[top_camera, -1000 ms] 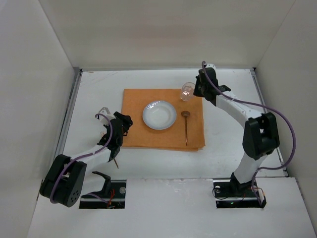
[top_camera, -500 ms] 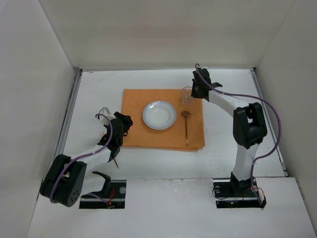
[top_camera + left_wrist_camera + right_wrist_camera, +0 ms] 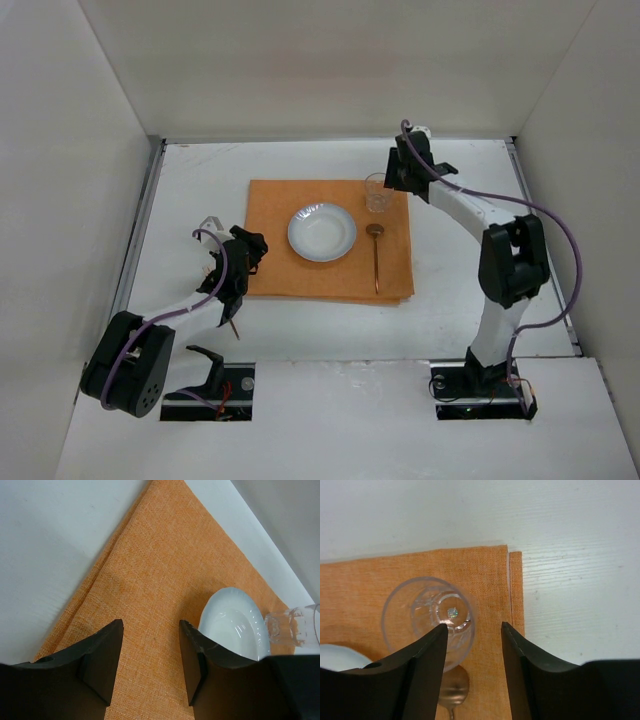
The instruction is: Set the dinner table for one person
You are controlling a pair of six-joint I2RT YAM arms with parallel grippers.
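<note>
The right gripper (image 3: 391,183), clamped on the glass (image 3: 376,192) a second ago, now has its jaws parted. The glass stands upright on its own on the orange mat (image 3: 280,200), at about 2 o'clock from the plate (image 3: 322,231). In the right wrist view the glass (image 3: 427,610) sits against the left finger rather than squarely in the gap of the right gripper (image 3: 474,627), so the release looks done but the fingers are not yet clear of it. Backing away carelessly could nudge it over. The spoon (image 3: 376,255) lies on the mat at 3 o'clock from the plate. The dinner table (image 3: 200,180) spreads beneath everything, with the mat near its middle. The left gripper (image 3: 252,248) has not moved; it hangs open and empty over the mat's edge at 9 o'clock from the plate. With plate, spoon and glass placed, the setting seems nearly complete.
</note>
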